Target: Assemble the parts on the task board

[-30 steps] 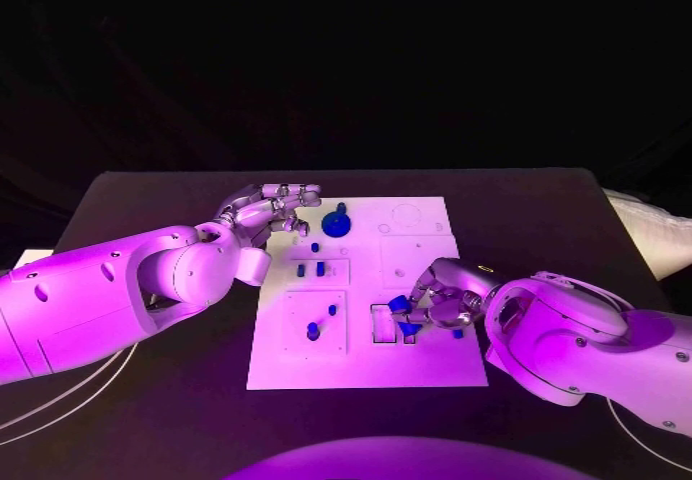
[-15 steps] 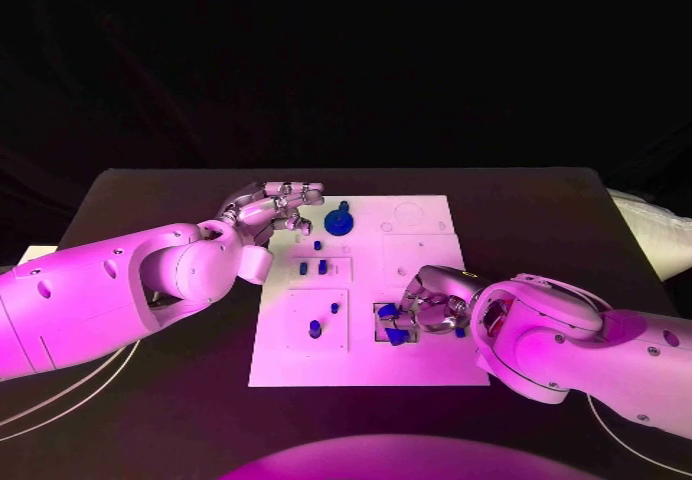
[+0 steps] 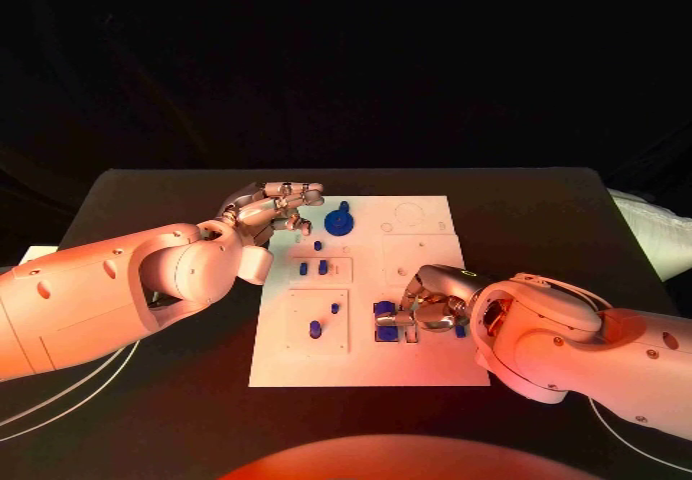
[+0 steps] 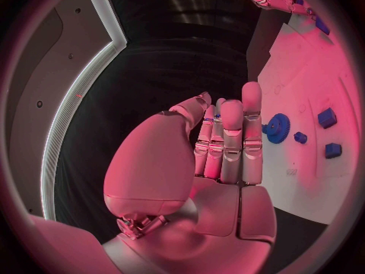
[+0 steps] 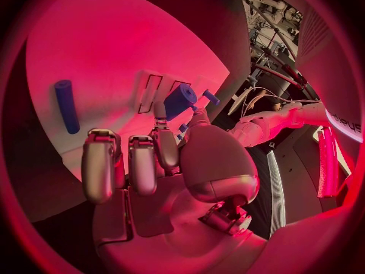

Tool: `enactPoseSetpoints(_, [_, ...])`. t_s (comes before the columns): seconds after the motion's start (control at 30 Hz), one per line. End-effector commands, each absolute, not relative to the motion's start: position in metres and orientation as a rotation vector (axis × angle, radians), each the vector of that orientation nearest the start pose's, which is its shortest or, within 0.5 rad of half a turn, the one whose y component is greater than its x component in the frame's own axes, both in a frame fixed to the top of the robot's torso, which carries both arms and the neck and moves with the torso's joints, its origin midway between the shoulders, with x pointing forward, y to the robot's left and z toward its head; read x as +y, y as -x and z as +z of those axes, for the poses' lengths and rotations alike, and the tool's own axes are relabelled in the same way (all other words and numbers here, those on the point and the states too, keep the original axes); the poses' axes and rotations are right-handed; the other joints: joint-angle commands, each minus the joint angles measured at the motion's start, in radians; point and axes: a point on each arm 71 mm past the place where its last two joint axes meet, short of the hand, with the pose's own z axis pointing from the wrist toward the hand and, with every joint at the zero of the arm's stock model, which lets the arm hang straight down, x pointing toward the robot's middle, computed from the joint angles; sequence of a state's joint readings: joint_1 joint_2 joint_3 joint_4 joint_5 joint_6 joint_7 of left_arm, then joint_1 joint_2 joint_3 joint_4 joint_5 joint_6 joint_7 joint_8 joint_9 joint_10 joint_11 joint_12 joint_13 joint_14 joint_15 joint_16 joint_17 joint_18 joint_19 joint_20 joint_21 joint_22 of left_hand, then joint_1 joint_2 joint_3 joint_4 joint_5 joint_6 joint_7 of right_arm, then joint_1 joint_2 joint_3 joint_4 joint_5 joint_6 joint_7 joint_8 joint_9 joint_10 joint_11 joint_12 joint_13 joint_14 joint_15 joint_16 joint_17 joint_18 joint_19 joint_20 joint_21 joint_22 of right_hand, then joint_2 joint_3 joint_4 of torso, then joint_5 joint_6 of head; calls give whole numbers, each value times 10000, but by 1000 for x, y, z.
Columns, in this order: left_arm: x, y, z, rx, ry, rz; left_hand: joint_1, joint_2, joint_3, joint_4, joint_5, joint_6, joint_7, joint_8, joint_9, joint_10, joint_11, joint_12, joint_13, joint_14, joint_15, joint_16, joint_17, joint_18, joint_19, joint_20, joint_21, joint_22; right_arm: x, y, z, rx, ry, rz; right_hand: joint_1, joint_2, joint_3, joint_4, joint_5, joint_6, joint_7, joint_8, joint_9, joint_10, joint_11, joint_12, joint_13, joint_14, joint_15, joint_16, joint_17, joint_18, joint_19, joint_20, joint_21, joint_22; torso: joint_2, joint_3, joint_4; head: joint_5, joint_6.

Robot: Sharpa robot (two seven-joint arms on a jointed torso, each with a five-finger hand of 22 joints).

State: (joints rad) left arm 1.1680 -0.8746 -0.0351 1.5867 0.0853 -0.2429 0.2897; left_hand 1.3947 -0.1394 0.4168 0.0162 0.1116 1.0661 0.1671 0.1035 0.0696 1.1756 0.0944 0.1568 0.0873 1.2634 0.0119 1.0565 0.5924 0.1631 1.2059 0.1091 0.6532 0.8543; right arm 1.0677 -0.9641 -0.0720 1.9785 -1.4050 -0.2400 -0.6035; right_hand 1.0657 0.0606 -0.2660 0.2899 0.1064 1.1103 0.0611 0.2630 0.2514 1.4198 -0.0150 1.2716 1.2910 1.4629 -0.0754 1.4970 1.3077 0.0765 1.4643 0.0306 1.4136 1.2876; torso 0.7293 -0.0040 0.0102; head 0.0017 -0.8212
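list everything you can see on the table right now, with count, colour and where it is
table: one, black, under everything
task board: one, white, middle of the table
gear: one, blue, far end of the board near the left hand
small parts: several, blue, in the recessed panels on the board's left half
block: one, blue, at the slot in the board's near right part, at the right hand's fingers
rod: one, blue, lying on the board beside the right hand
left hand: one, silver on a white arm, fingers together, holding nothing, over the board's far left corner
right hand: one, silver on a white arm, pinching the block over the slot
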Motion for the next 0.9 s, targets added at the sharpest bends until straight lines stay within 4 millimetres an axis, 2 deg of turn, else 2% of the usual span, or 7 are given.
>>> enactPoseSetpoints(0.03, [200, -470, -194, 15603, 12695, -16214, -31, 92, -66, 20, 1, -54, 37, 38, -12, -61, 8, 55, 13, -17, -15, 32, -15, 165, 64, 17, -33, -10, -157, -361, -221, 20333, -5, 5409, 80, -94, -69, -61, -27, -80, 32, -39, 39, -18, 28, -64, -2, 823, -55, 8, 1183, -175, 108, -70, 4, -5, 7, 2, 8, -8, -14])
enactPoseSetpoints(0.2, [200, -470, -194, 15609, 12696, -16215, -31, 92, -66, 20, 1, -54, 37, 38, -12, -61, 8, 55, 13, -17, -15, 32, -15, 165, 64, 17, -33, -10, -156, -360, -221, 20377, 244, 5396, 1514, -272, 173, -848, 101, -107, 31, -21, 172, 4, 24, -79, 40, 831, -61, 27, 1220, -182, 120, -77, 18, 36, 8, 4, 9, -2, -30])
enactPoseSetpoints(0.33, [200, -470, -194, 15613, 12696, -16218, -31, 92, -66, 20, 1, -54, 37, 38, -12, -61, 8, 55, 13, -17, -15, 32, -15, 165, 64, 17, -33, -10, -155, -360, -221, 20304, 525, 5288, 2524, -194, 504, -1539, -507, 13, 5, 67, 275, 147, -2, 203, 330, 840, -76, 60, 1288, -196, 140, -84, 51, 105, -2, -5, 15, -6, -48])
enactPoseSetpoints(0.4, [200, -470, -194, 15616, 12696, -16220, -31, 92, -66, 20, 1, -54, 37, 38, -12, -61, 8, 55, 13, -17, -15, 32, -15, 165, 64, 17, -33, -10, -155, -361, -222, 20251, 600, 5228, 2740, -109, 625, -1697, -546, 60, -19, 100, 308, 178, -21, 272, 405, 842, -92, 68, 1303, -198, 144, -96, 58, 121, -4, -6, 21, 0, -58])
enactPoseSetpoints(0.57, [200, -470, -194, 15615, 12699, -16214, -31, 92, -66, 20, 1, -54, 37, 38, -12, -61, 8, 55, 13, -17, -15, 32, -15, 165, 64, 17, -33, -10, -153, -364, -224, 20201, 642, 5173, 2792, -24, 690, -1758, -541, 84, -28, 118, 332, 195, -30, 307, 450, 844, -99, 73, 1313, -202, 150, -106, 66, 137, -3, -3, 33, -1, -71])
enactPoseSetpoints(0.73, [201, -470, -195, 15618, 12703, -16207, -31, 92, -66, 20, 1, -54, 37, 38, -12, -61, 8, 55, 13, -17, -15, 32, -15, 165, 64, 17, -33, -10, -155, -364, -223, 20082, 408, 5251, 2414, 121, 650, -1567, -438, 93, -22, 128, 372, 218, -23, 337, 506, 845, -95, 77, 1322, -203, 152, -108, 66, 140, -18, -4, 27, 2, -68])
enactPoseSetpoints(0.9, [201, -470, -195, 15623, 12710, -16196, -31, 92, -66, 20, 1, -54, 37, 38, -12, -61, 8, 55, 13, -17, -15, 32, -15, 165, 64, 17, -33, -10, -167, -359, -218, 20016, -207, 5425, 1831, -52, 320, -1211, 677, -48, 11, 39, 393, 159, 5, 221, 465, 850, -79, 93, 1355, -203, 149, -93, 59, 136, -11, -3, 20, -12, -55])
